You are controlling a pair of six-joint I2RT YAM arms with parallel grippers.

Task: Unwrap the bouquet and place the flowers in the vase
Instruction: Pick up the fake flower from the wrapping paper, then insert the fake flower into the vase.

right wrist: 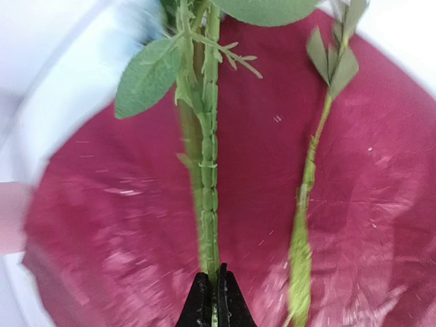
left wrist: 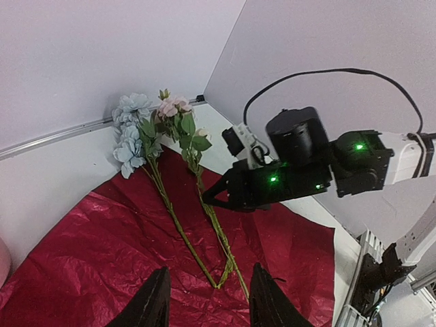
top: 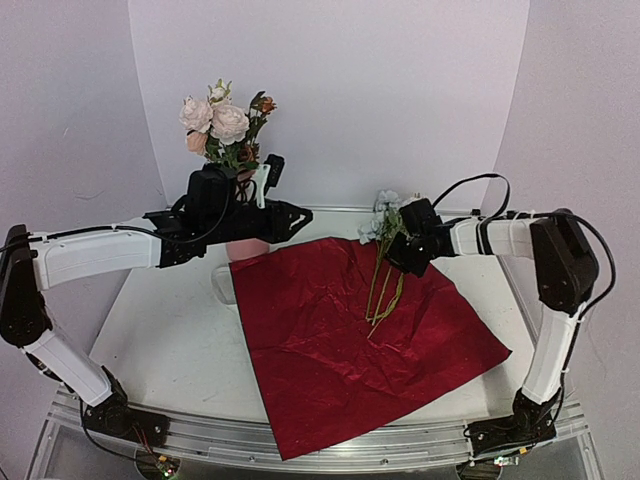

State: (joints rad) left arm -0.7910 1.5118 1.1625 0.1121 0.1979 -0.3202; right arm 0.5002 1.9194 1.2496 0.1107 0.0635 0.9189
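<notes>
The salmon-pink vase stands at the back left, half hidden behind my left arm, with pink, peach and white flowers in it. The dark red wrapping paper lies spread flat. On it lie two flowers, a pale blue one and a pink one, with long green stems, and a third, leafy stem. My right gripper is shut on the stem of the pink one, low over the paper. My left gripper hovers open and empty above the paper, beside the vase.
White walls close in the back and both sides. Another stem lies just right of the held one. The right arm stretches across the paper's far corner. Bare white table shows left of the paper.
</notes>
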